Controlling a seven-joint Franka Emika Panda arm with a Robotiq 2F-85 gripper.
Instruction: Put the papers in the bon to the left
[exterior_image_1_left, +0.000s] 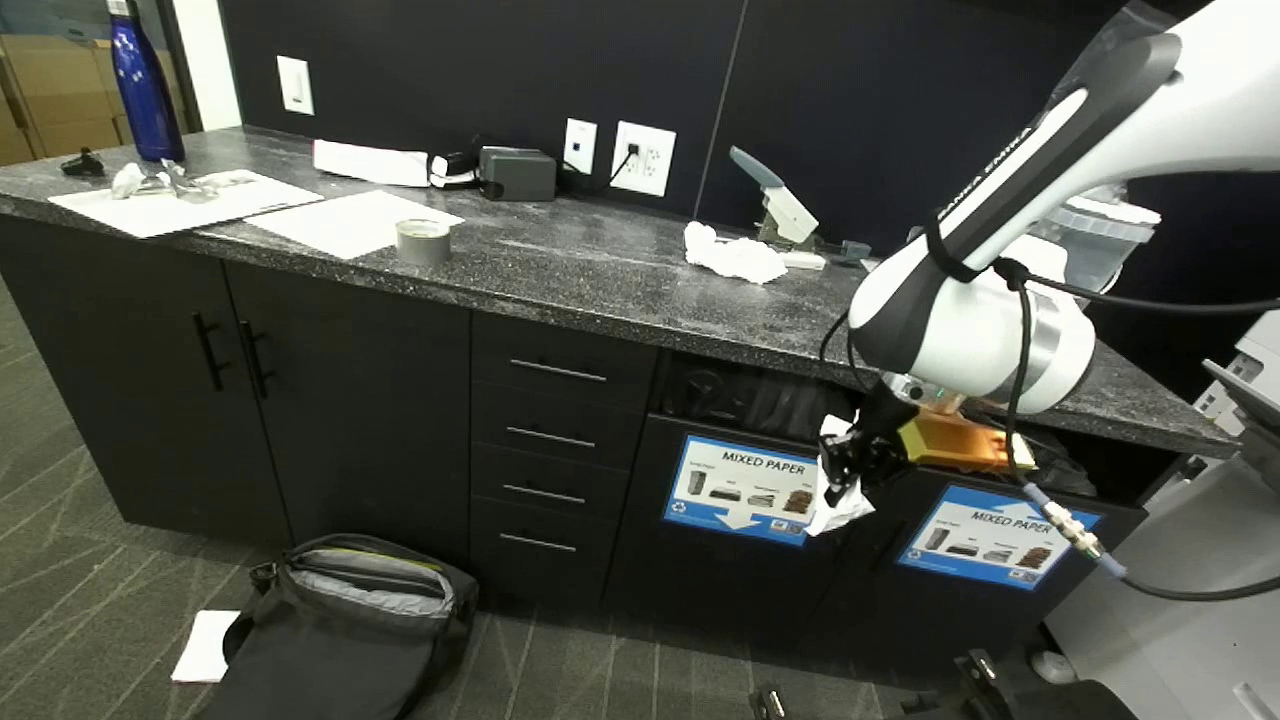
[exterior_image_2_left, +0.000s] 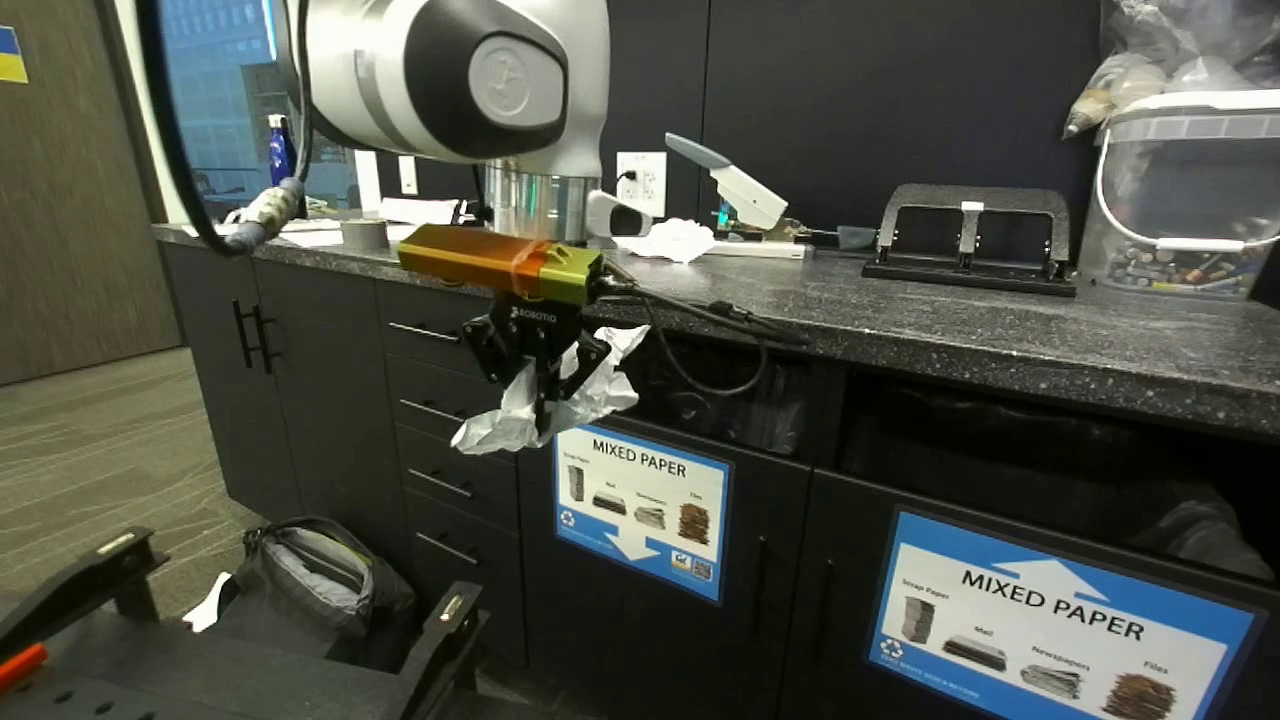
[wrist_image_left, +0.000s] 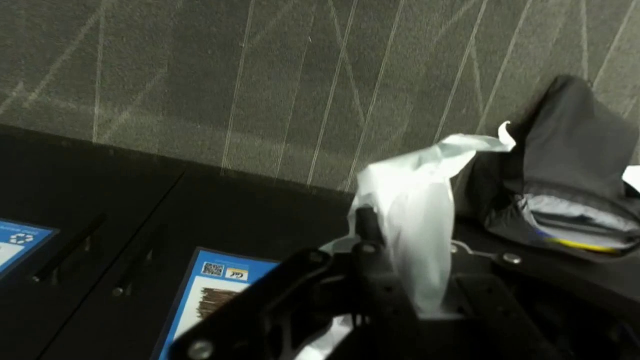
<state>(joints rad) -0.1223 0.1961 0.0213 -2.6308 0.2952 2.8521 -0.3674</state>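
A: From where I stood, the hand (exterior_image_2_left: 547, 421) was clamped round a crumpled paper (exterior_image_2_left: 598, 393), out in front of the left bin (exterior_image_2_left: 640, 560); not yet inside.

B: What worried you?

A: Snagging. Splayed ends might have caught going in, and a release short of the opening would probably have dropped it on the carpet (wrist_image_left: 280, 100).

B: Surroundings?

A: Speckled bench (exterior_image_1_left: 580, 260). Another wad (exterior_image_1_left: 737, 257) lay beside a stapler-like tool (exterior_image_1_left: 790, 213); small scraps (exterior_image_1_left: 128, 180) sat on a white sheet (exterior_image_1_left: 235, 205), left end. A bag (exterior_image_1_left: 345, 640) gaped on the carpet.
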